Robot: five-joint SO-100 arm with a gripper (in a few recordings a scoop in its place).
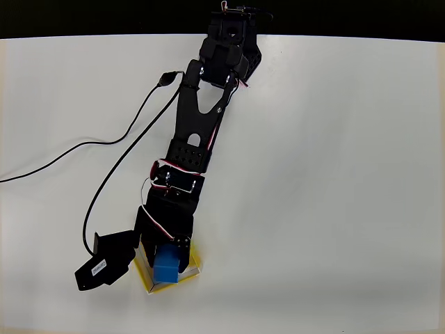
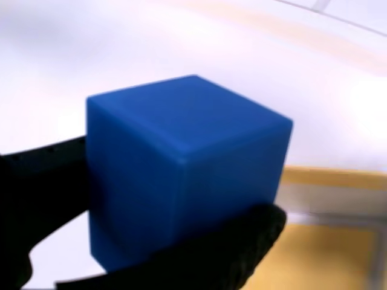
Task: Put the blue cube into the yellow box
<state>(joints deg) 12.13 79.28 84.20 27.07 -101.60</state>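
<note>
A: Status of the fingers (image 2: 181,241)?

B: Closed on the blue cube (image 2: 181,175). In the wrist view, black finger surfaces press it from the left and from below right. The cube is held clear of the white counter (image 1: 334,174).

A: Position relative to the yellow box (image 1: 149,282)?

B: In the overhead view the blue cube (image 1: 167,264) sits over the box, near its lower wall. The arm covers much of the tray.

A: Failure modes from here?

B: Judged from these views: releasing this near the wall may land the cube on the rim, so it tips outward onto the counter. The cube also appears skewed in the grip, so it may tumble on release.

A: Difference between views?

B: The overhead view gives the cube's placement over the box outline. The wrist view gives the contact faces and a strip of yellow floor (image 2: 326,254) beyond a pale wall, lower right.
</note>
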